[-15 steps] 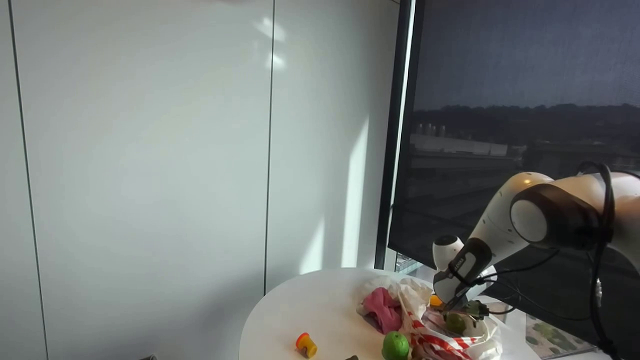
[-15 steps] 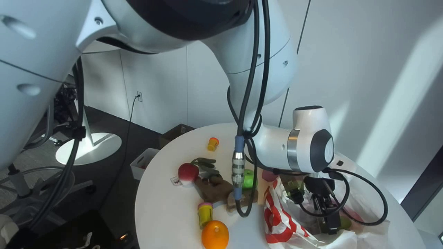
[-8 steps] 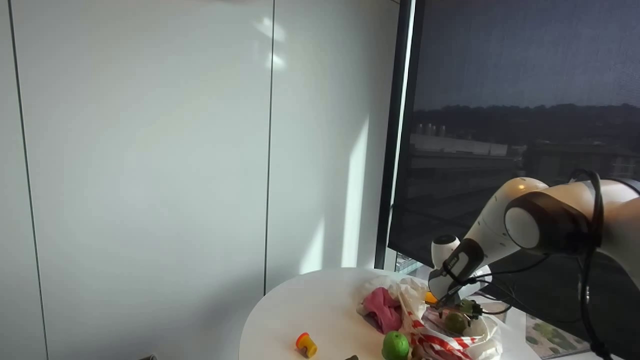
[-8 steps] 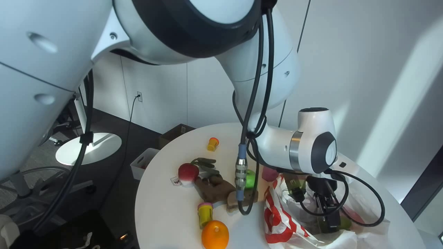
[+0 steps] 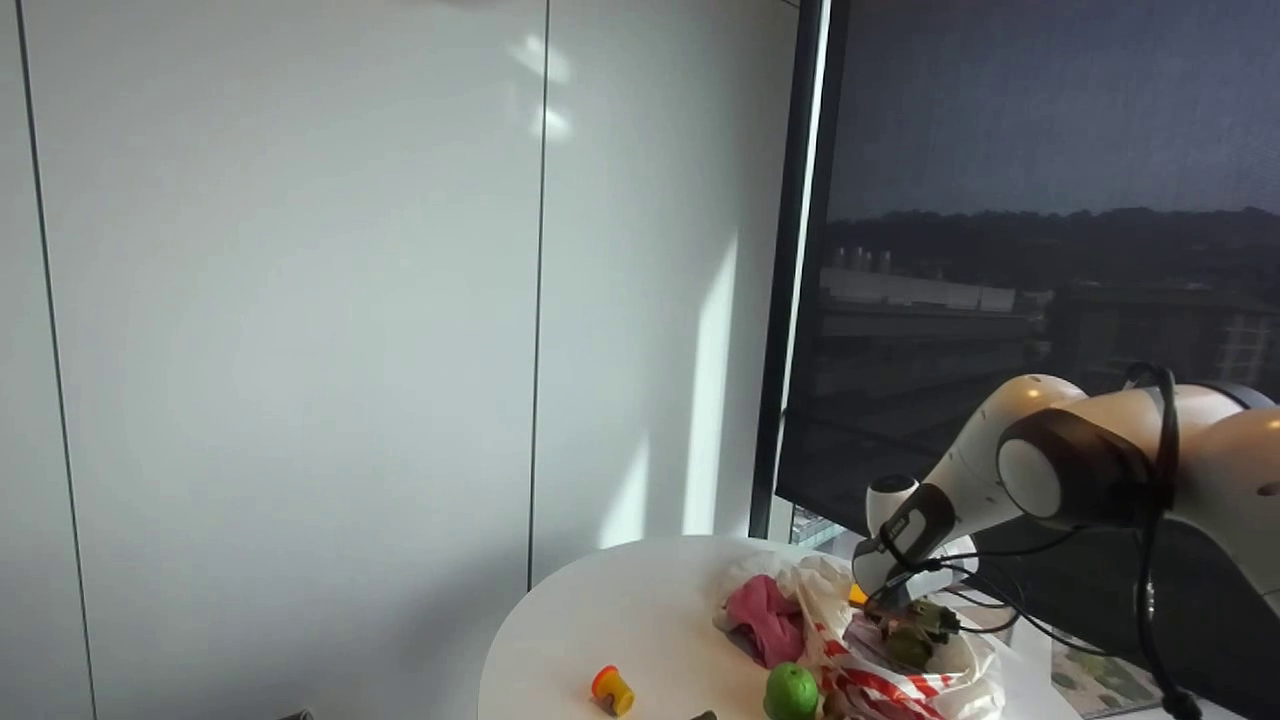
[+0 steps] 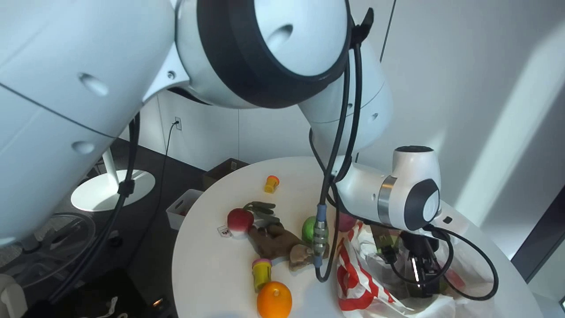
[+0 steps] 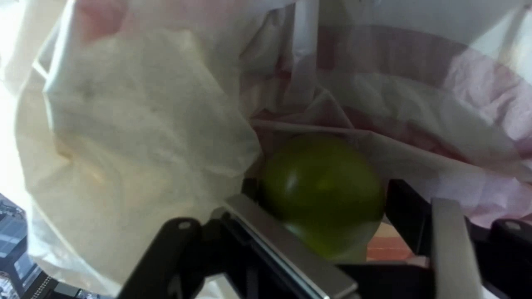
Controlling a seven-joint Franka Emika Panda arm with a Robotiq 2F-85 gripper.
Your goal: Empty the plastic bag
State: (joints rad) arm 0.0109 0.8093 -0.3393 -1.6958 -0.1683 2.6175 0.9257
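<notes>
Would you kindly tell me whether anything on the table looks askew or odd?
Perhaps one thing: in an exterior view, the yellow tub with the orange lid seems tipped over, its lid aimed sideways rather than up. The plastic bag is crumpled and slumped, which would fit its being emptied.

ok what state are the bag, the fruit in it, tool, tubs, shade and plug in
Plastic bag: open, not yet emptied
Green fruit: in the bag
Tool: straddling that fruit; whether gripping, unclear
Orange-lidded tub: on its side, lid on
Pink-lidded tub: lid on
Window shade: lowered
Power plug: plugged in
</notes>
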